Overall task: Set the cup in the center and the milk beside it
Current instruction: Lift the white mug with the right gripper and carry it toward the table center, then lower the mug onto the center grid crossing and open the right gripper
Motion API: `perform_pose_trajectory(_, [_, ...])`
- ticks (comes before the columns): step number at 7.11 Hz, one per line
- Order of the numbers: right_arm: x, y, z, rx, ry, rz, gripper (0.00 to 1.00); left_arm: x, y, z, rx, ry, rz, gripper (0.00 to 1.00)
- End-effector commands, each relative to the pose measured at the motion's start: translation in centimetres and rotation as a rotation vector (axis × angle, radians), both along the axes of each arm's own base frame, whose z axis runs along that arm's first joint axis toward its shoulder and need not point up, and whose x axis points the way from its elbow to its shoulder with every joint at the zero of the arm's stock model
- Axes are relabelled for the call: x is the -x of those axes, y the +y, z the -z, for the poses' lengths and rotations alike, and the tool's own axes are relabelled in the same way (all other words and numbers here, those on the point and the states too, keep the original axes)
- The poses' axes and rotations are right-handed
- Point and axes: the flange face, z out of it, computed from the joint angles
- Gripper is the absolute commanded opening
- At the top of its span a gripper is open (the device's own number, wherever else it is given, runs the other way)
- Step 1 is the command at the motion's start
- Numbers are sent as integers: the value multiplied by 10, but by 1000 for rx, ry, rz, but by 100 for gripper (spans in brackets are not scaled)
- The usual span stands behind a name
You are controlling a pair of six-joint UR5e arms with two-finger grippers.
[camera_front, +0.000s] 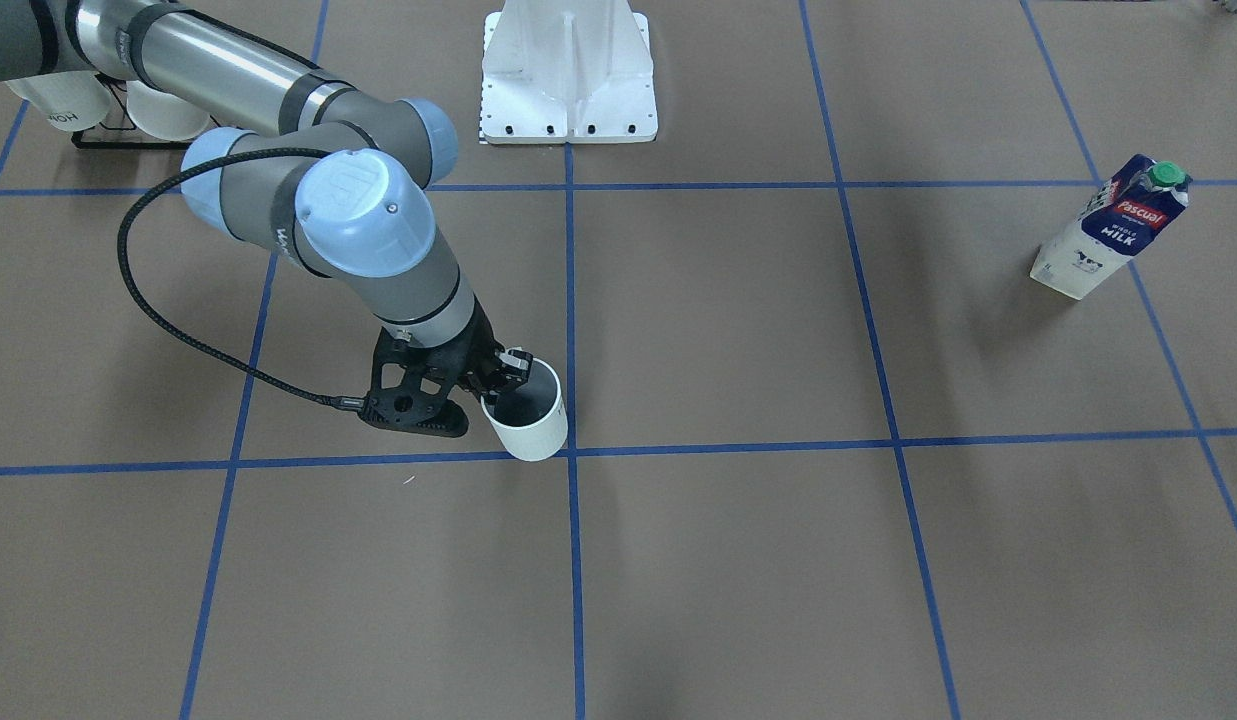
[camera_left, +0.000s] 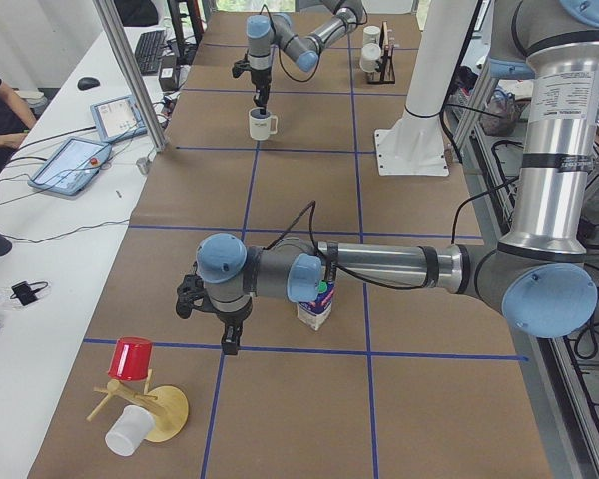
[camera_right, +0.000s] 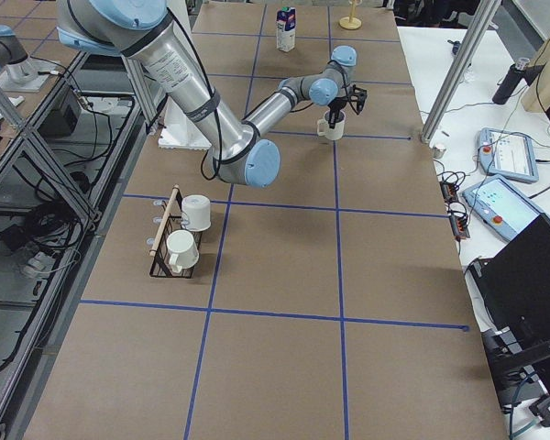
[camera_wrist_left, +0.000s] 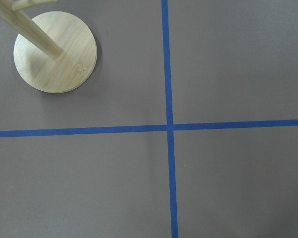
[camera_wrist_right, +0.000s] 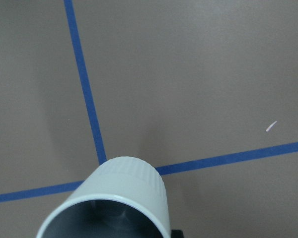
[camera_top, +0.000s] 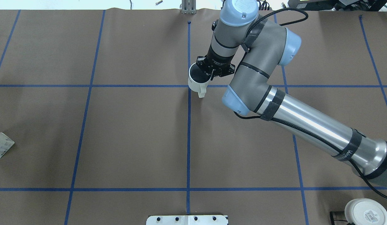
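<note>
The white cup (camera_front: pixel 528 415) is at the crossing of the blue tape lines near the table's middle. It also shows in the overhead view (camera_top: pixel 198 82), with its handle toward the robot, and in the right wrist view (camera_wrist_right: pixel 114 198). My right gripper (camera_front: pixel 500 383) is shut on the cup's rim from above. I cannot tell whether the cup rests on the table. The milk carton (camera_front: pixel 1111 228) stands upright far off on my left side, at the overhead view's left edge (camera_top: pixel 1 145). My left gripper (camera_left: pixel 229 337) hangs beside the milk (camera_left: pixel 317 307); I cannot tell if it is open.
A black wire rack (camera_right: pixel 170 240) with two other white mugs stands on my right side near the base. A wooden mug tree (camera_left: pixel 145 404) with a red cup stands at the left end; its base (camera_wrist_left: pixel 54 52) shows in the left wrist view. The white arm mount (camera_front: pixel 568 75) is at the robot's edge.
</note>
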Motion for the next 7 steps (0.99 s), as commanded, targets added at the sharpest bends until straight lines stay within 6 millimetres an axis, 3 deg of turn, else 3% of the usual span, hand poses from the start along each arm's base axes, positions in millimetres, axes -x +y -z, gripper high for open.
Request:
perform_pose_trajectory(1, [16, -8, -5, -13, 12, -11, 0, 0, -2, -20, -16, 0, 1, 98])
perform_pose_trajectory(2, [16, -9, -5, -14, 12, -14, 18, 0, -3, -22, -17, 0, 1, 98])
perform_pose_trajectory(3, [15, -8, 3, -37, -14, -14, 99, 0, -5, -14, -31, 0, 3, 98])
perform_pose_trajectory(5, [-3, -14, 18, -73, -62, -23, 100, -5, -6, 39, -92, 76, 2, 98])
perform_pose_trajectory(6, [-28, -21, 21, -62, -87, -18, 100, -6, 1, 69, -130, 97, 1, 98])
perform_pose_trajectory(7, [-59, -30, 11, -32, -113, -18, 100, -16, 16, 93, -171, 100, -20, 98])
